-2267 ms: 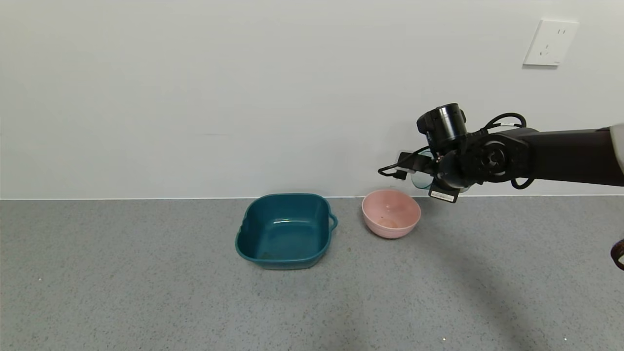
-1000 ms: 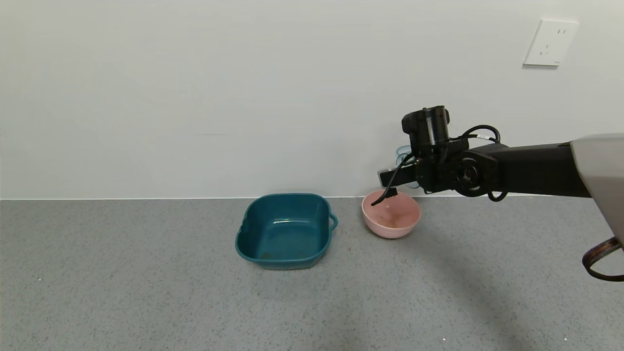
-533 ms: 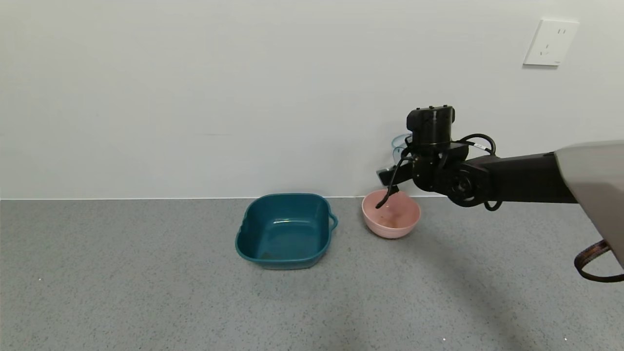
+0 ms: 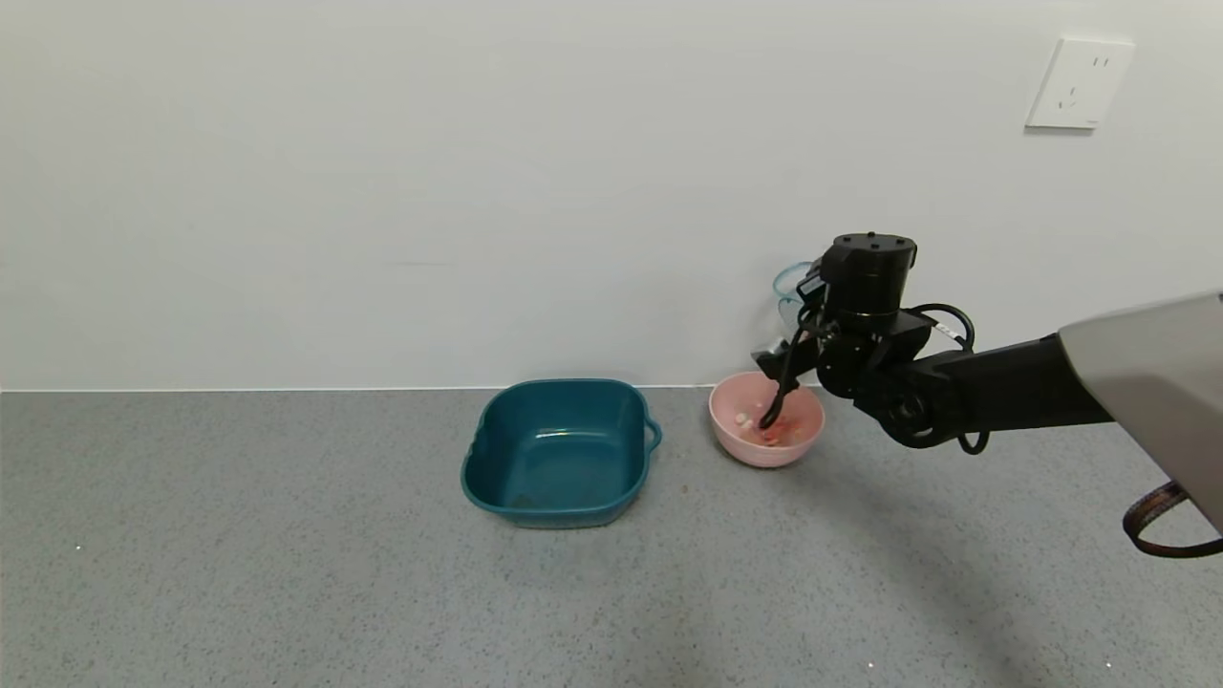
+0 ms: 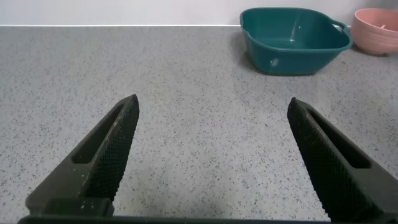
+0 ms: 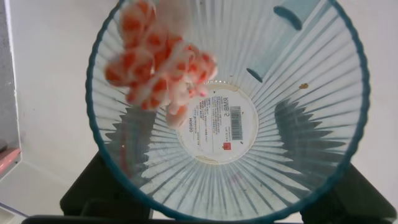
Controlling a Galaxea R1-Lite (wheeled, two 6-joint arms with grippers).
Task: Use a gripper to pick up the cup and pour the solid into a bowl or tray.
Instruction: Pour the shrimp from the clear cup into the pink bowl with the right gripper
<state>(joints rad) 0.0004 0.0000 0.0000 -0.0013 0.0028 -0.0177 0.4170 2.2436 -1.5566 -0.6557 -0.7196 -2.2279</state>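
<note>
Step in hand: the solid [image 6: 158, 74] is being poured out of the cup [image 4: 792, 287] into the pink bowl [image 4: 736, 441], judging by the chunks blurred at the cup's rim.
Right gripper [image 4: 807, 330]: it is being held just above the pink bowl, jaws closed on the cup.
Cup: it is being tipped steeply, above the bowl's far rim.
Doing it well: the cup's mouth is best being kept over the bowl's middle and the tilt being raised slowly, so that no chunk is being thrown past the rim toward the teal tub [image 4: 559, 463] beside the bowl.
Head view only: some chunks are already lying inside the bowl.
Right wrist view only: a cluster of pink, orange-red and white chunks is being seen inside the ribbed cup near its rim.
Left gripper [image 5: 211, 162]: it is being kept high over the grey counter [image 5: 186, 93], well apart from the bowl, jaws wide and empty.
</note>
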